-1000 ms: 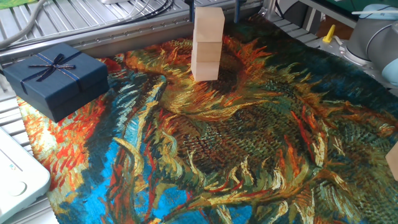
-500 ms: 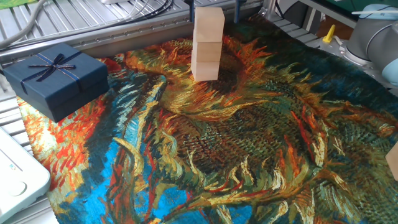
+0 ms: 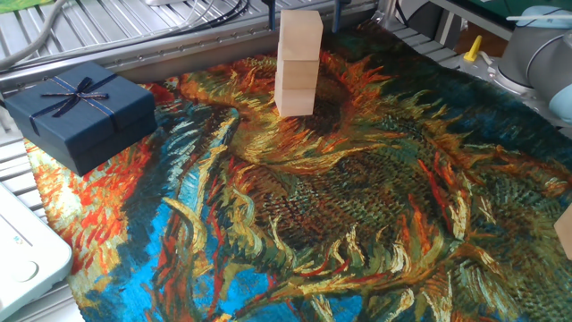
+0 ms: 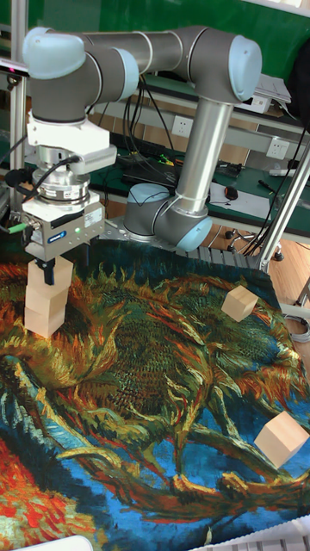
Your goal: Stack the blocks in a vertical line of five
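Tall fixed view: my gripper [image 4: 58, 263] straddles the top of a stack of 3 pale beige wooden cubes [image 4: 47, 295], jaws apart; 2 loose cubes [image 4: 239, 302] lie well right of it.

No readable text anywhere in either view. The gripper [image 4: 58, 261] carries a small blue label on its housing, but the lettering on it is too tiny and blurred to make out. The blocks [image 3: 298, 61] show bare wood faces, no marks, no numbers. The dark blue gift box [image 3: 80, 109] has a ribbon across the lid and nothing printed that can be seen. The patterned cloth [image 3: 357, 206] is all painted swirls, no words or signature legible. The white device [image 3: 22, 255] at the lower left corner shows a few faint marks on top, too small to read.
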### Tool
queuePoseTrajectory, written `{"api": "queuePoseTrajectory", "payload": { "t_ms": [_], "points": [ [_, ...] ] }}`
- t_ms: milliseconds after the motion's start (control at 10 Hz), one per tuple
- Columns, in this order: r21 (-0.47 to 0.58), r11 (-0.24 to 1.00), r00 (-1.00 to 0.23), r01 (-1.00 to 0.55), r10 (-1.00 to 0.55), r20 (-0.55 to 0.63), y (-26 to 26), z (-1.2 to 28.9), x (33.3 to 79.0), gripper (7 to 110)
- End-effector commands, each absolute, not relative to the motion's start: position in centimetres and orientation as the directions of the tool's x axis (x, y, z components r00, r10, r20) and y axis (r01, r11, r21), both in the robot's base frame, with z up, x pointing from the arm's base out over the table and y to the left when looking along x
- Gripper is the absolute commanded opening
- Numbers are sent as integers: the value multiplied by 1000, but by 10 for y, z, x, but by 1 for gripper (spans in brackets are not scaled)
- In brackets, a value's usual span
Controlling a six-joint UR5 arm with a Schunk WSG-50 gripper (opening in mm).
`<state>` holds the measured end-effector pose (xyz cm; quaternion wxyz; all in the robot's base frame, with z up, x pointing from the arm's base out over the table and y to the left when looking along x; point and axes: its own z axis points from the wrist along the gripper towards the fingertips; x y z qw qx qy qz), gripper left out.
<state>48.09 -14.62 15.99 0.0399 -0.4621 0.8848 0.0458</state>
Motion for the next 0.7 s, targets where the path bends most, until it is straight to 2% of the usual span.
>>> {"api": "queuePoseTrajectory", "payload": {
  "t_ms": [0,100,400,600],
  "points": [
    [50,582,-579,-811,-791,-197,-129,165,493,88],
    [66,580,-574,-812,-773,-269,-112,169,500,88],
    [44,578,-565,-815,-773,-289,-111,170,507,88],
    [49,593,-570,-804,-742,-353,-98,176,517,88]
  ]
}}
